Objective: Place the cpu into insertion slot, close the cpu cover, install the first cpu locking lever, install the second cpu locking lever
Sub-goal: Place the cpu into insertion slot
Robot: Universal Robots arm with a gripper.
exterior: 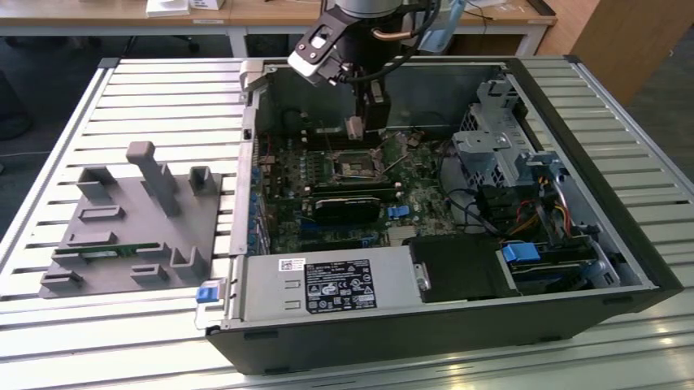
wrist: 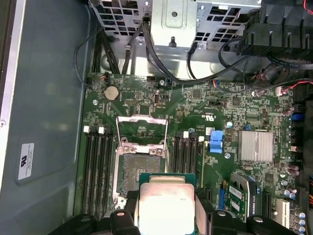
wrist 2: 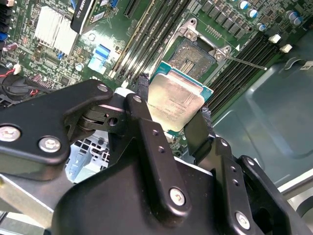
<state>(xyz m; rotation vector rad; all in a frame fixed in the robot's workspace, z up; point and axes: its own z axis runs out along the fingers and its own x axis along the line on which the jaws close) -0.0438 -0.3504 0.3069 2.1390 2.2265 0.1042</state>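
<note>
My gripper (exterior: 356, 130) hangs inside the open computer case, shut on the cpu (wrist 2: 176, 100), a flat square chip with a dull silver top. The black fingers (wrist 2: 142, 98) clamp two opposite edges of the chip. In both wrist views the cpu (wrist: 165, 203) hovers above the motherboard, just beside the insertion slot (wrist: 141, 166), apart from it. The insertion slot (wrist 2: 195, 56) lies bare with its dark pin field showing. The cpu cover (wrist: 142, 129), a thin metal frame, is swung open past the slot's far side. A thin metal locking lever (wrist 2: 244, 61) sticks out beside the socket.
Long memory slots (wrist: 98, 171) flank the socket. A black card (exterior: 347, 207), a drive cage (exterior: 493, 154) with cables and a power supply (exterior: 309, 284) sit inside the case. A grey fixture (exterior: 130, 219) stands on the slatted table at the exterior view's left.
</note>
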